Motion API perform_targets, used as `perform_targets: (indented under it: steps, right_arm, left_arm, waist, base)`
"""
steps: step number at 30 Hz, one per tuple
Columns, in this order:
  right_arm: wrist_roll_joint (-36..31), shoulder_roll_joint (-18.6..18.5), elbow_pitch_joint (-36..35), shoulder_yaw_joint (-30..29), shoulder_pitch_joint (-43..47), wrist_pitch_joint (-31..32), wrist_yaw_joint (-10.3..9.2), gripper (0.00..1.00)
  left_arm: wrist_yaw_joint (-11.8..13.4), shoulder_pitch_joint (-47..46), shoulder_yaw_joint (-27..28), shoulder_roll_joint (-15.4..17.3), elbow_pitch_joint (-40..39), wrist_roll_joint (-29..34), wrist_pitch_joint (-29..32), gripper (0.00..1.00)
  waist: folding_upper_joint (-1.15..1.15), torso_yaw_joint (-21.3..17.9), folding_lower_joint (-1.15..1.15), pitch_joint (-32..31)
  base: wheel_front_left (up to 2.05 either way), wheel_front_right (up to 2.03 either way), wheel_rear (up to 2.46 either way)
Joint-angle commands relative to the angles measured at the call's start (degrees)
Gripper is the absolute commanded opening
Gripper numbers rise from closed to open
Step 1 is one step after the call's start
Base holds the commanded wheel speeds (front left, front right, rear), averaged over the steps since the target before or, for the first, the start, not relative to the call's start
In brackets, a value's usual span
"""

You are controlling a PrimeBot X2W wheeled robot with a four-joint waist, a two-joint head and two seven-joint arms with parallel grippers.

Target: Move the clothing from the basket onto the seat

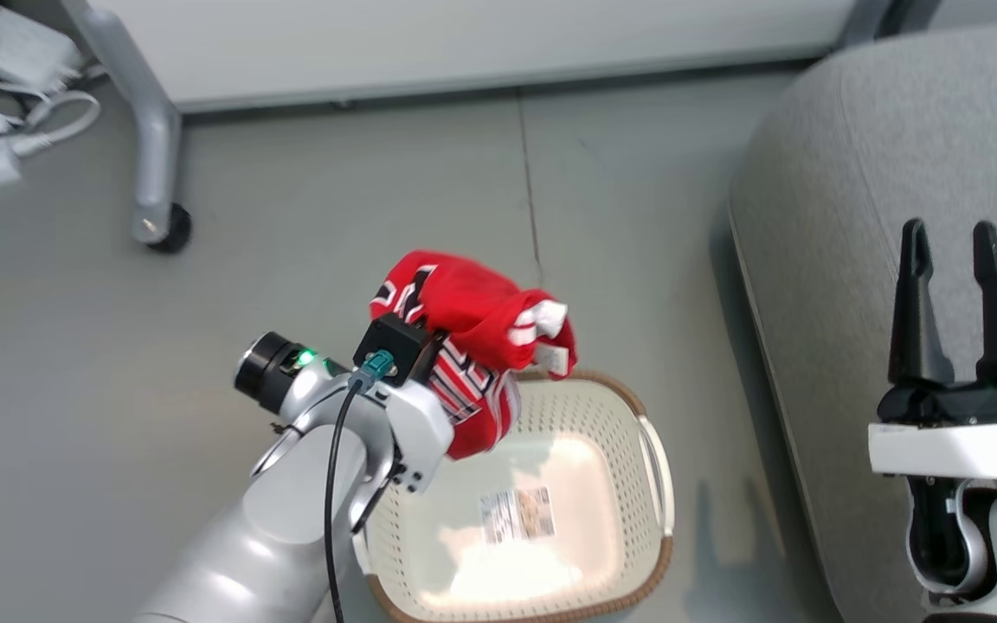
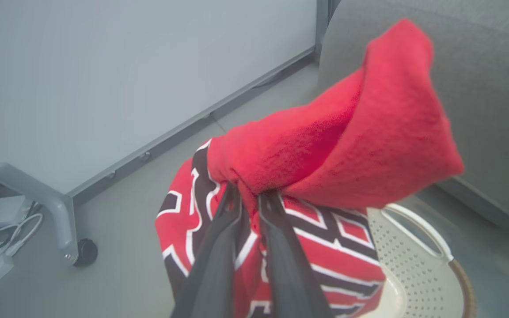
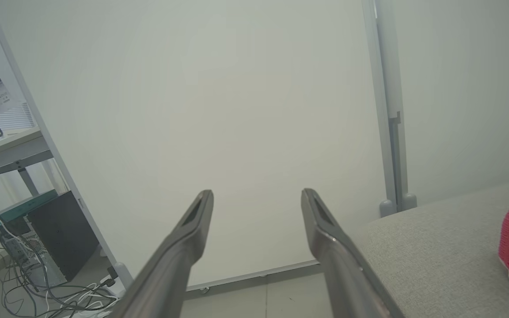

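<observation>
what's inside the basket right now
A label on the bare bottom of the basket, no clothing visible. The jersey and left arm cover its left side, so that part can't be checked.

- Jersey: soft red cloth, fleecy and matt, with flat black-and-white print.
- Basket: cream plastic, smooth with a slight sheen, perforated walls; brown woven-look rim; paper label inside.
- Seat: grey woven fabric, coarse and matt.
- Left forearm: smooth, glossy silver-grey shell.
- Right pincer: dark, smooth, dull finish.
- Floor: smooth, matt grey.
</observation>
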Motion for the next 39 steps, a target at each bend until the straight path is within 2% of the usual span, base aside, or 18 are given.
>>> perform_targets:
  steps: [1, 4, 7, 15, 20, 28, 33, 39]
  right_arm:
    - [-0.5, -0.4, 0.5, 0.0, 1.1, -0.3, 0.04, 1.00]
    - [-1.5, -0.4, 1.3, 0.7, 2.3, -0.3, 0.04, 1.00]
    - [-1.6, -0.4, 1.8, 1.3, 3.5, -0.3, 0.04, 1.00]
    - [-1.5, -0.4, 2.3, 2.3, 6.7, -0.3, 0.04, 1.00]
    - [-1.7, -0.4, 1.9, 2.9, 8.0, -0.3, 0.04, 1.00]
    - [-1.6, -0.4, 1.3, 3.2, 9.3, -0.3, 0.04, 1.00]
    - [-2.0, -0.4, 0.4, 3.3, 10.1, -0.3, 0.04, 1.00]
    - [-1.9, -0.4, 0.2, 3.1, 10.4, -0.3, 0.04, 1.00]
  left_arm:
    - [0.8, 0.9, 0.8, 0.0, -2.2, -1.5, -0.9, 0.00]
    - [2.4, 1.7, 3.9, 0.1, -8.7, -4.0, -1.5, 0.00]
    - [3.5, 4.1, 8.3, 0.1, -16.2, -2.8, -1.4, 0.00]
    - [0.8, 12.6, 20.9, 0.3, -36.6, 2.7, -1.4, 0.00]
    - [-0.5, 16.7, 25.9, 0.1, -47.2, 6.1, -1.4, 0.00]
    - [-1.6, 19.3, 26.7, 0.1, -56.5, 8.5, -1.4, 0.00]
    - [-3.7, 19.8, 23.8, 0.1, -57.0, 9.5, -1.4, 0.00]
    - [-3.7, 20.9, 21.5, 0.1, -57.3, 8.8, -1.4, 0.00]
  waist:
    - [0.00, 3.2, 0.00, -5.3]
    - [0.00, 3.6, 0.00, -7.9]
    - [0.00, 3.8, 0.00, -10.3]
    - [0.00, 3.8, 0.00, -14.6]
    - [0.00, 3.8, 0.00, -15.5]
    - [0.00, 3.9, 0.00, -16.3]
    - [0.00, 4.0, 0.00, -16.6]
    - [0.00, 3.6, 0.00, -17.2]
  base:
    - [0.00, 0.00, 0.00]
    - [0.00, 0.00, 0.00]
    - [0.00, 0.00, 0.00]
    - [0.00, 0.00, 0.00]
    - [0.00, 0.00, 0.00]
    - [0.00, 0.00, 0.00]
    - [0.00, 0.00, 0.00]
    - [0.00, 0.00, 0.00]
